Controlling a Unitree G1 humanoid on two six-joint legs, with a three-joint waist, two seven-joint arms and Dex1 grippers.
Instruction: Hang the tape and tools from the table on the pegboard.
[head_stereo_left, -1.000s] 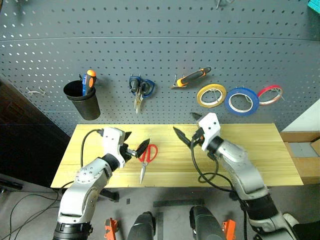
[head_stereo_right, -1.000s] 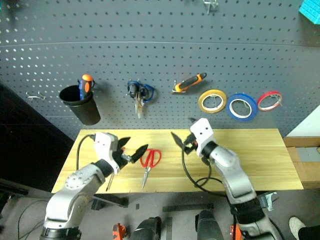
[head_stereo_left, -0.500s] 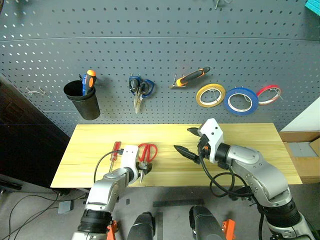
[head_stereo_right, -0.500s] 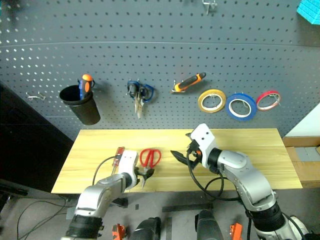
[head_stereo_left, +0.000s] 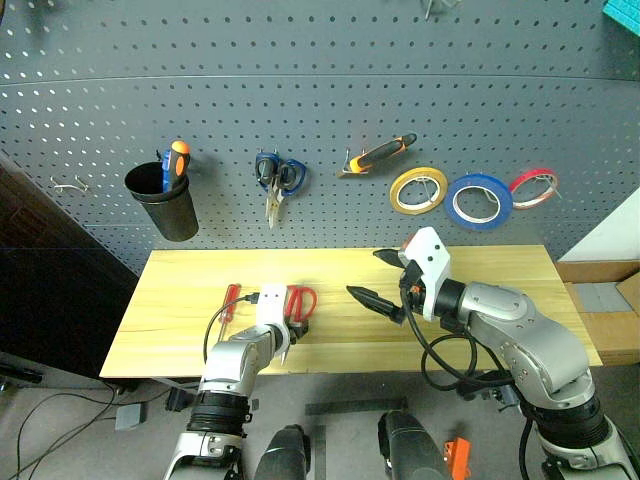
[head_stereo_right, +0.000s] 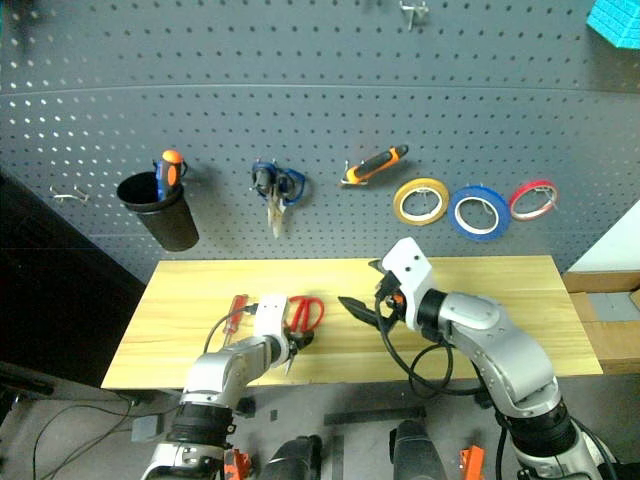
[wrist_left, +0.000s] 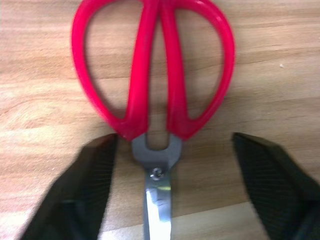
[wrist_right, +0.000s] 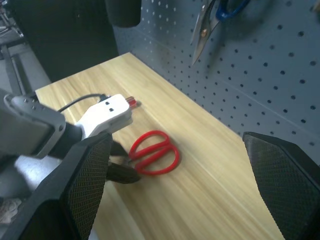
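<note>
Backdrop: a dark grey pegboard (head_stereo_left: 320, 90) with a grid of small holes covers the wall behind a light yellow plank table (head_stereo_left: 500, 300).
On the pegboard: a black cup (head_stereo_left: 163, 201) holding an orange-and-blue screwdriver (head_stereo_left: 175, 163), blue-handled scissors (head_stereo_left: 278, 180), an orange-and-black utility knife, then a yellow roll (head_stereo_left: 419, 189), the blue tape (head_stereo_left: 479, 200) and a red roll (head_stereo_left: 535, 186) in a row.
Red scissors (head_stereo_left: 298, 301): flat on the table near its front edge, left of centre, handle loops toward the pegboard, blades toward the front edge.
Red-handled screwdriver (head_stereo_left: 230, 300): lying on the table just left of the scissors, near the front edge.
Left arm: reaches low over the front edge, forearm angled down at the tabletop.
Left gripper (wrist_left: 167, 190): fingers (wrist_left: 85, 190) set down on either side of the scissors' pivot, one just beside the red handle, the other apart from it; jaws spread, nothing clamped.
Right arm: elbow bent, raised above the middle of the table, wrist turned toward the robot's left.
Right gripper (head_stereo_left: 380, 278): jaws wide apart and empty, well clear of the tabletop.
Writing: none can be read on any tool or roll.
</note>
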